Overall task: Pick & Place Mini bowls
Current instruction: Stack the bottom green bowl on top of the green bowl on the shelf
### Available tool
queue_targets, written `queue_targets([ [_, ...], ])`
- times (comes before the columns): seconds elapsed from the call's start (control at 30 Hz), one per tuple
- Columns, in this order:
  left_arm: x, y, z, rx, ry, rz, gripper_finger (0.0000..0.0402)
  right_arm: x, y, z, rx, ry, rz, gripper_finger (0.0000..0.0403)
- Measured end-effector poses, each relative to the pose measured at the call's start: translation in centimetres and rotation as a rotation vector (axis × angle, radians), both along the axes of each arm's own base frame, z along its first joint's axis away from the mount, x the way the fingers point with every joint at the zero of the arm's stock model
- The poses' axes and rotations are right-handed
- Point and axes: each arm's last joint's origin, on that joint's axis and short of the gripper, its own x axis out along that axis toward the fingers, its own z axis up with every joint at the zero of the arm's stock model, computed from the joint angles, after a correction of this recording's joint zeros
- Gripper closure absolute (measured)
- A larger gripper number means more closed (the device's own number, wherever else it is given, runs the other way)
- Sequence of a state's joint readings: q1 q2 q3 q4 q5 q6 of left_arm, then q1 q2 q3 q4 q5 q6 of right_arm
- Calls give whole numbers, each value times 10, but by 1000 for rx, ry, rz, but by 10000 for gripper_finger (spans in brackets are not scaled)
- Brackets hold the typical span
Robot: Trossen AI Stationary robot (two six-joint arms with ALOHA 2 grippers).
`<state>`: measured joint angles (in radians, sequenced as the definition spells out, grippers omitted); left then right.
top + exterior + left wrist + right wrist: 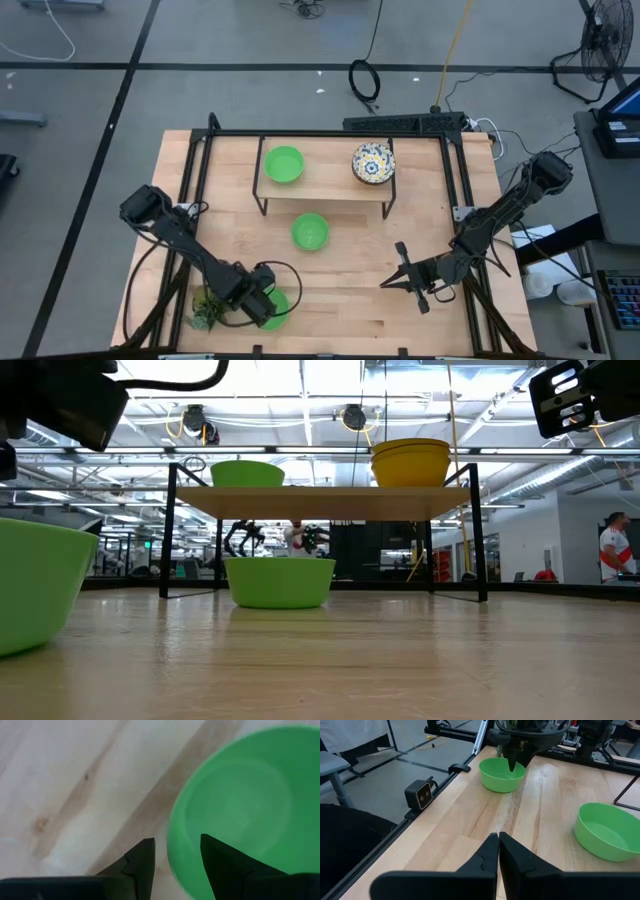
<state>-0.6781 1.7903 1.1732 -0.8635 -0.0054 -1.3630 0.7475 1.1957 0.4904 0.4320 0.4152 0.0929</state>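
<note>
Every mini bowl in view sat upright, mouth up, round and smooth with no long axis; the left pincer (pixel 268 300) hung spread over the rim of a plain green bowl (pixel 272 306) at the pale wooden worktop's (pixel 350 290) near edge, beside a spiky potted plant (pixel 207 310). Another green bowl (pixel 310 232) stood mid-worktop; a third green bowl (pixel 284 164) and a floral bowl (pixel 373 163) sat on the raised shelf (pixel 325 185); the right pincer (pixel 404 283) waited pressed together above bare wood.

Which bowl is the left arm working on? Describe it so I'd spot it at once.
Start at the wooden table, near its front-left corner. Beside the potted plant sits a green bowl, the left gripper's open fingers straddling its rim. Unlike the other green bowls, it is directly under an arm.
</note>
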Motion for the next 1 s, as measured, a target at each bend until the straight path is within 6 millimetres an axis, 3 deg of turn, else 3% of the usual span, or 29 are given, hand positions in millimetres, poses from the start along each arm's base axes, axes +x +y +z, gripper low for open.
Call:
queue_targets([
  [1.0, 0, 1, 0, 49, -27, -80, 243, 0, 0, 0, -3, 3, -1, 401],
])
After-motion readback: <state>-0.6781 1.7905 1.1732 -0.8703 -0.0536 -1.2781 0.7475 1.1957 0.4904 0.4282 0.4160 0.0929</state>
